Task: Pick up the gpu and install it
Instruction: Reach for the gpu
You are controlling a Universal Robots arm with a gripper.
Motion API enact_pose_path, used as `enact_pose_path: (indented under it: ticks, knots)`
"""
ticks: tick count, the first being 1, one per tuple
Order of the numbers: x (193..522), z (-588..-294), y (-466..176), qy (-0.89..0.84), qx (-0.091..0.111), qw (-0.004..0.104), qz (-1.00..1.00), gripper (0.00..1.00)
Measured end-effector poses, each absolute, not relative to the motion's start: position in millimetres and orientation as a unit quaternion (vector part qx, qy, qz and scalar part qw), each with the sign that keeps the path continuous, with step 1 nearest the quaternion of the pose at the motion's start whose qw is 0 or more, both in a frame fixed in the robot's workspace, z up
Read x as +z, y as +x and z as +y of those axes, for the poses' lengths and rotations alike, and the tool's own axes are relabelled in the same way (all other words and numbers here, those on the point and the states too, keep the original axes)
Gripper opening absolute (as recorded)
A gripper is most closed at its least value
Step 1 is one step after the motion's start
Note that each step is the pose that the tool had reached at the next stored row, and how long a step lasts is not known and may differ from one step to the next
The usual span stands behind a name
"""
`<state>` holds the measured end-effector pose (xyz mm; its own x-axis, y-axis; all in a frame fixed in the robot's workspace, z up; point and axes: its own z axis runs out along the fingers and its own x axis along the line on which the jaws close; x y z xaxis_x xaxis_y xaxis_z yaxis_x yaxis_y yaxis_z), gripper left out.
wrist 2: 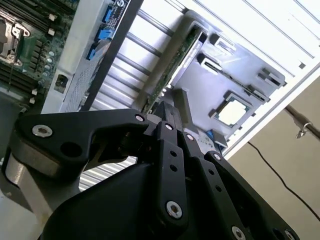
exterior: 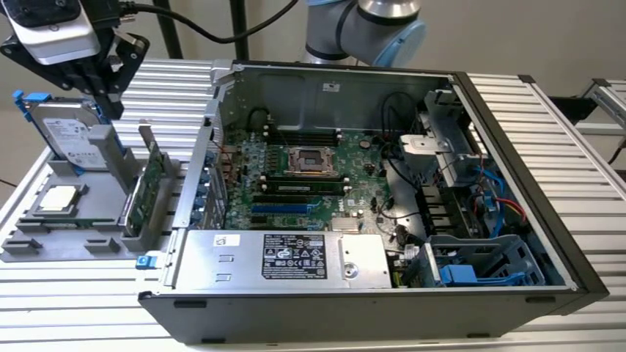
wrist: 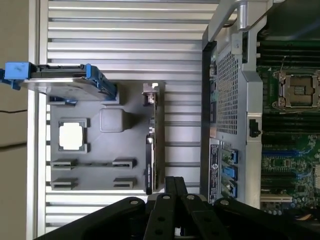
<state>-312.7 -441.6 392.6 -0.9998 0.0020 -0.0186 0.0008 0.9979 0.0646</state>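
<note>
gpu (wrist: 150, 160) stands edgewise in tray (wrist: 100, 150), gripper (wrist: 176, 181) overhead.

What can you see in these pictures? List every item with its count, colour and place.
Computer case: one, dark grey, lying open on the table.
Circuit board: one, green, inside the case.
Power supply: one, silver, along the case's near wall in the exterior view.
Tray: one, grey, beside the case on the exterior view's left.
Graphics card: one, green and black, standing on edge in the tray.
Hard drive: one, silver with blue rails, upright in the tray.
Processor chip: one, silver, flat in the tray.
Table: one, silver, slatted, under everything.
Arm: one, grey and light blue, behind the case.
Gripper: one, black, shut and empty, above the tray.
</note>
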Motion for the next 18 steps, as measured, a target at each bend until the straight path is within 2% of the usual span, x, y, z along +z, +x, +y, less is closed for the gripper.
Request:
enact_pose_path:
  ticks: [18]
  knots:
    - [393,-446,-326,-0.004,0.032,0.009,0.999,0.00]
